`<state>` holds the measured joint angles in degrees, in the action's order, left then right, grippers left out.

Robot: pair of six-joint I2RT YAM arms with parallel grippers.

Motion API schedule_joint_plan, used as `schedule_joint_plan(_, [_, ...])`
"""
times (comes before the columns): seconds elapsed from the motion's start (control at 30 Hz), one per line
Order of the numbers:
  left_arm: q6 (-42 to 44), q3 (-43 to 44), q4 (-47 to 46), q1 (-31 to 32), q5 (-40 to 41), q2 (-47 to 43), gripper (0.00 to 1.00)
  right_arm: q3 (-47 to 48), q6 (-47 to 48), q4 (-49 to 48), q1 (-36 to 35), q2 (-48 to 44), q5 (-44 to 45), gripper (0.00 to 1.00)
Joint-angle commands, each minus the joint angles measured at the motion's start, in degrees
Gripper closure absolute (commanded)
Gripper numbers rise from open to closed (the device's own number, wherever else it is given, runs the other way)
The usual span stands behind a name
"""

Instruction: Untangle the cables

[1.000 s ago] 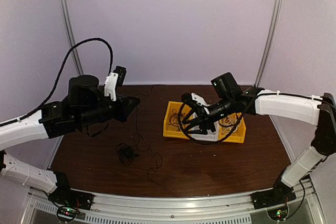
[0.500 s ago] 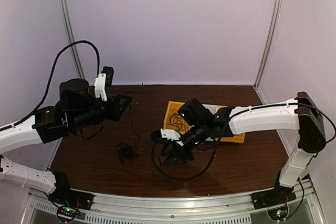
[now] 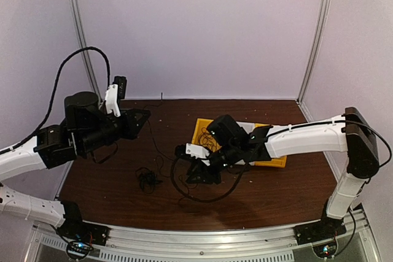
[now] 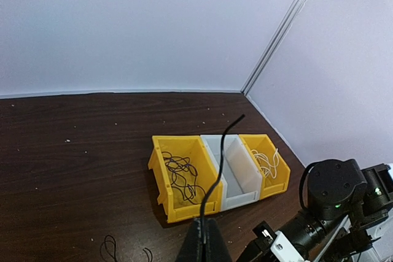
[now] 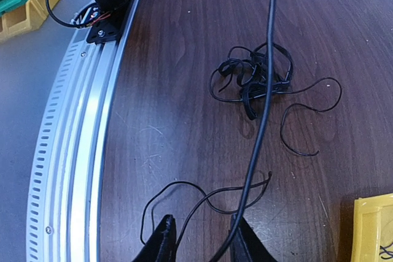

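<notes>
Right pincer (image 5: 202,240) is hovering low over the table (image 5: 178,59), jaws spread, pinching nothing, a loose thin strand (image 5: 178,183) lying just ahead and the knotted cables (image 5: 252,75) farther off. Left pincer (image 4: 206,245) is pinching one cable end (image 4: 216,179), held high. I'd be settling squarely on a single strand, then drawing apart slowly so the knot isn't tightening.

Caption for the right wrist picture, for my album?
Right hand straddling a thin black cable, tangled black cable knot beyond on dark wooden table.
</notes>
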<state>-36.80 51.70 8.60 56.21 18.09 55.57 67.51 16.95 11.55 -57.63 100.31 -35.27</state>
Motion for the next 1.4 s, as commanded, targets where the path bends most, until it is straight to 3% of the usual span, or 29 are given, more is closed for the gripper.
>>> schedule_joint_plan(0.0, [-0.47, -0.96, -2.06, -0.04, 2.30, -2.05, 1.00, -1.46, -0.59, -0.51, -0.08, -1.71, 5.59, 0.69])
schedule_joint_plan(0.07, [-0.39, -1.15, -2.09, 0.03, 2.45, -2.55, 1.00, -3.36, -0.41, -1.62, 0.13, -3.61, 7.03, 0.73])
schedule_joint_plan(0.17, [-0.05, -1.37, -2.05, 0.03, 2.62, -2.50, 1.00, -4.63, -0.48, -3.25, 0.19, -4.98, 8.19, 0.91])
schedule_joint_plan(0.27, [-0.02, -1.51, -2.17, -0.07, 3.09, -2.28, 1.00, -3.36, -0.31, -1.67, 0.32, -3.73, 8.62, 0.89])
schedule_joint_plan(0.37, [0.06, -1.58, -2.18, -0.03, 2.92, -2.36, 1.00, -3.44, -0.41, -1.57, 0.56, -3.23, 9.13, 0.78])
schedule_joint_plan(0.57, [-0.20, -1.98, -1.98, -0.05, 3.17, -2.67, 1.00, -5.11, -3.44, -4.08, 1.77, -4.03, 11.05, 0.91])
schedule_joint_plan(0.77, [-0.98, -3.15, -1.97, -0.05, 3.97, -2.99, 1.00, -5.63, -4.33, -3.92, 4.00, -5.02, 12.00, 0.89])
schedule_joint_plan(0.8, [-1.07, -3.42, -2.07, -0.01, 3.95, -2.93, 1.00, -5.63, -4.39, -3.83, 4.47, -5.29, 12.05, 0.91])
schedule_joint_plan(0.83, [-1.00, -3.58, -2.09, -0.03, 3.95, -2.86, 1.00, -5.71, -4.32, -3.71, 5.00, -5.56, 12.00, 1.00])
schedule_joint_plan(0.87, [-0.88, -3.87, -2.20, 0.00, 4.04, -2.77, 1.00, -5.47, -4.07, -3.46, 5.51, -6.06, 12.00, 1.00])
schedule_joint_plan(1.03, [1.45, -5.93, -2.09, 0.01, 1.93, -0.54, 1.00, 4.70, 1.89, 7.52, 8.21, -9.93, 11.72, 1.00])
schedule_joint_plan(1.37, [0.85, -13.65, -7.98, -0.01, -2.46, 10.62, 0.57, 22.87, 4.03, 15.05, 16.33, -13.81, 11.26, 1.00])
